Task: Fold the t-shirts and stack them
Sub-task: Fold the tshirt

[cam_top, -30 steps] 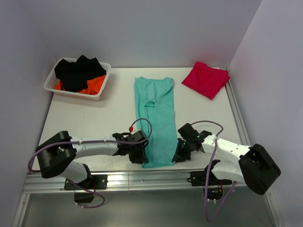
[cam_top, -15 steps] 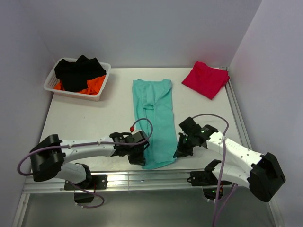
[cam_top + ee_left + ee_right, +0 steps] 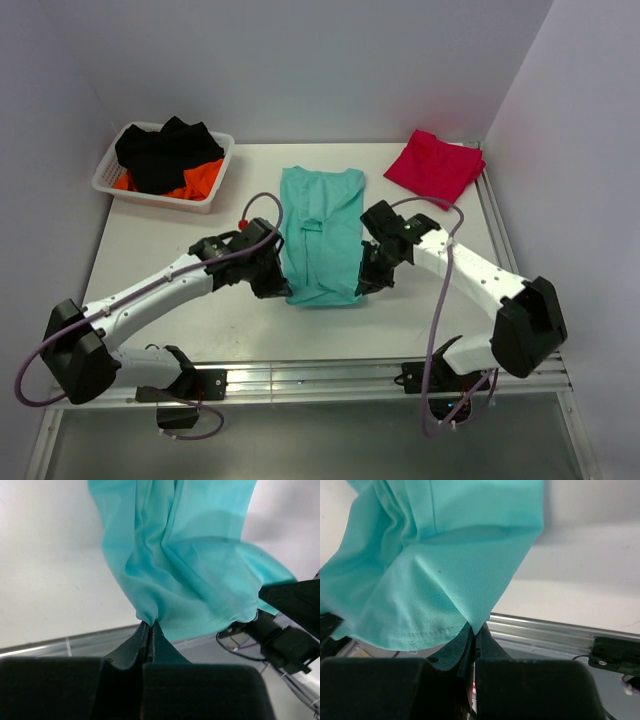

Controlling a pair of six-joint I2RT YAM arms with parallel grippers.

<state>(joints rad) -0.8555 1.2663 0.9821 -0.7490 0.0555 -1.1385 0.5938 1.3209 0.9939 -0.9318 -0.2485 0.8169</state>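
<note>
On the white tabletop (image 3: 180, 250), the teal t-shirt (image 3: 322, 225) lies centre, its near hem lifted. Your left claw (image 3: 283, 292) and right claw (image 3: 362, 287) each pinch a hem corner. Carry both level toward 12 o'clock, landing hem on collar squarely.

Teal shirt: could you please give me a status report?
Left gripper and right gripper shut on teal shirt, near hem corners. Hem lifted off table. Red shirt and basket well aside.

I could read no text, label, brand, number or sign in any of my three views; nothing in them carried any legible marking at that moment.
</note>
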